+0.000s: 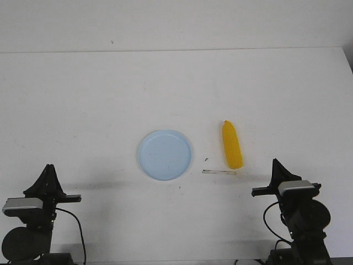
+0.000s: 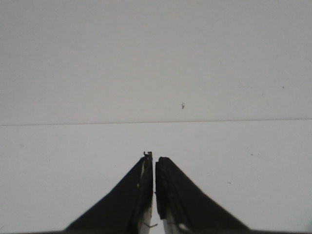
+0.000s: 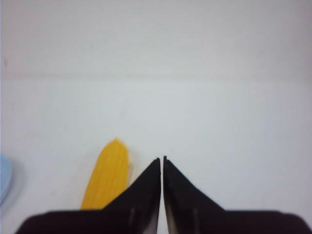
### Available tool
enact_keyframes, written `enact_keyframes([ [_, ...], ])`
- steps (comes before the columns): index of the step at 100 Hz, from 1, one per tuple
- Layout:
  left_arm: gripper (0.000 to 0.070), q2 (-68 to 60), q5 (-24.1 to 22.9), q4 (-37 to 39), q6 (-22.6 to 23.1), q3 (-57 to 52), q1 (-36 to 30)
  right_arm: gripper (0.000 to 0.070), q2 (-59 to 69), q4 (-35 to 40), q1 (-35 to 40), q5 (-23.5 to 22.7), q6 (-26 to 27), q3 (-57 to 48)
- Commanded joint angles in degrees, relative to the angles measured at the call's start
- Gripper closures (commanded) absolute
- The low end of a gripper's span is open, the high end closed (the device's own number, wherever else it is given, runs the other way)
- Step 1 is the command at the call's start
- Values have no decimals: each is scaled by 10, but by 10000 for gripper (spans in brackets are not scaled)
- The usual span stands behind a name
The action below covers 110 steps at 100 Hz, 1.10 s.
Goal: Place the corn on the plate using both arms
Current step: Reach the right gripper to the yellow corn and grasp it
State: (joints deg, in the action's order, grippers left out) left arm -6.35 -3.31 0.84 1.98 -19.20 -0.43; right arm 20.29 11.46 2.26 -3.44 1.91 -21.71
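- Nearest the front camera sit the two arms, one at each near corner of the white table (image 1: 83,99): the left arm (image 1: 30,221) and the right arm (image 1: 298,215), both low and well back from the things on the table.
- Each arm carries a silver-grey wrist block with black cables looping down beside it.
- Left gripper (image 2: 154,163): its two pointed black fingers stand together with only a hairline slit between them, holding nothing. It points over bare table toward the far edge.
- Right gripper (image 3: 162,161): also drawn to a narrow slit, tips almost meeting, with nothing in between.
- Corn (image 1: 231,144) lies flat on the table, right of centre, its tapered tip pointing away from the robot and its blunt end toward the right arm. It is ahead of the right gripper and a little to that gripper's left, not touching it.
- Plate (image 1: 164,154), pale blue and round, sits near the middle of the table with nothing on it. It is to the left of the corn, near it but apart.
- Just in front of the corn's blunt end lies a thin pale strip (image 1: 219,172), flat on the table.
- In the right wrist view the corn (image 3: 107,178) shows beside the fingers, and a sliver of the plate (image 3: 5,178) at the picture's edge.
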Motion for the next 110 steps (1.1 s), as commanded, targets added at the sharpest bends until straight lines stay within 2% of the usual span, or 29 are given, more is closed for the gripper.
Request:
enact_keyframes([
  [1,699,1,-3,7,-3,-3,1,690,48,5,4,-24,10,-35],
  [14,699,1,-3,7,-3,-3,1,690,133,1,9,-109,49,-83],
  [23,699,1,-3,7,-3,-3,1,690,194,-20,9,-191,85,-101],
  [30,699,1,-3,7,-3,-3,1,690,247,-53,11,-247,89,-113],
  [43,699,1,-3,7,-3,-3,1,690,332,-117,27,-283,90,-136],
  [59,699,1,-3,7,-3,-3,1,690,420,-124,53,-283,108,-188],
  [73,699,1,-3,7,-3,-3,1,690,488,-49,66,-275,108,-262],
  [79,699,1,-3,7,-3,-3,1,690,517,5,68,-241,120,-301],
  [94,699,1,-3,7,-3,-3,1,669,594,159,76,-122,133,-408],
  [100,699,1,-3,7,-3,-3,1,587,624,212,79,-91,135,-447],
  [110,699,1,-3,7,-3,-3,1,348,666,263,85,-79,134,-495],
])
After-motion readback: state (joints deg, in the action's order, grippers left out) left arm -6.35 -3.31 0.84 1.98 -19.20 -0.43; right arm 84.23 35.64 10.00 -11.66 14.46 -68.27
